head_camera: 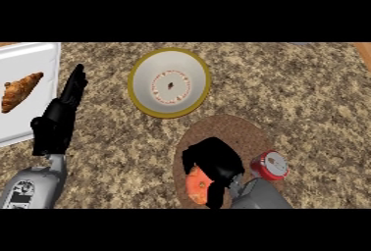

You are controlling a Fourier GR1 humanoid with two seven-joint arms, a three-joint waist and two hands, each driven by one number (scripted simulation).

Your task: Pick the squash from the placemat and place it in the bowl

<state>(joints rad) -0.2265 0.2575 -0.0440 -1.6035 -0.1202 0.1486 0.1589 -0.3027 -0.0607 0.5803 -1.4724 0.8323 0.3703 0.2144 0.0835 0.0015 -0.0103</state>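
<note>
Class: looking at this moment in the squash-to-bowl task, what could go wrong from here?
The right hand covers most of the orange squash on the placemat, so its hold is hard to judge; the squash might slip on lifting. The red can stands close beside the hand and could be knocked over.

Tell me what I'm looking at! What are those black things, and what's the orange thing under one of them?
You are looking down from a robot's head at a speckled kitchen counter. The black things are its hands on grey arms. The left hand rests open with straight fingers, holding nothing. The right hand is curled over an orange squash, which lies on a round brown placemat. On the mat's right edge stands a red can. Farther up is a white bowl with a yellow rim, where the squash should go. At the left, a croissant lies on a white tray.
</note>
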